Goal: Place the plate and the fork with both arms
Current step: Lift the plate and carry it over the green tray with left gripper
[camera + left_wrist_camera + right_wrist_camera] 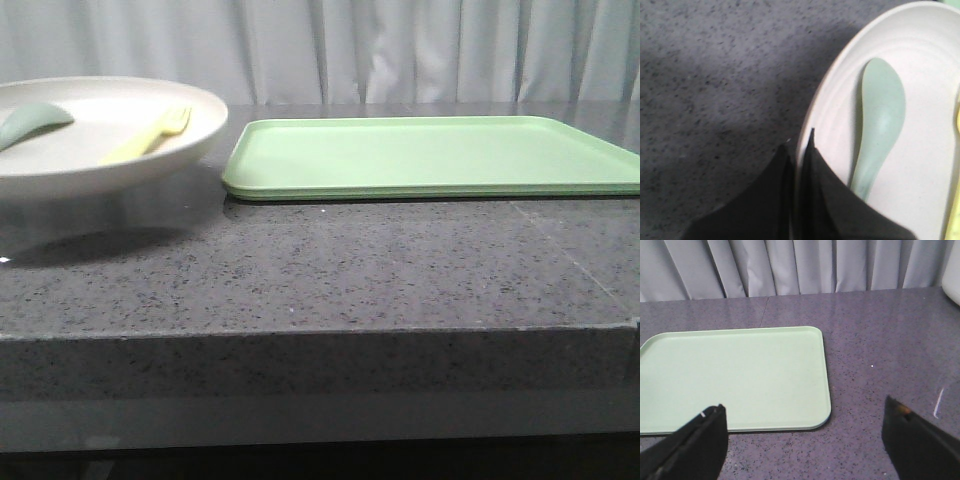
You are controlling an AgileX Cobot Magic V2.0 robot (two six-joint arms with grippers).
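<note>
- The left gripper (799, 150) has its 2 dark fingers (827, 195) clamped on the rim of the plate (120, 165), 1 finger outside the rim and 1 inside.
- In the front view the plate hangs above the grey bench (330, 270) at the left, with its shadow on the surface below.
- The right gripper (805, 440) is spread wide and grips nothing; it hovers over the bench beside the near corner of the tray (735, 380).
- Count: 1 plate, 1 fork (150, 136), 1 sage-green spoon (880, 125), 1 light green tray.
- The fork and the spoon both lie inside the plate; the spoon's handle points toward the left gripper, and the fork lies on the spoon's far side from it.
- The tray lies flat on the bench, just right of the plate.
</note>
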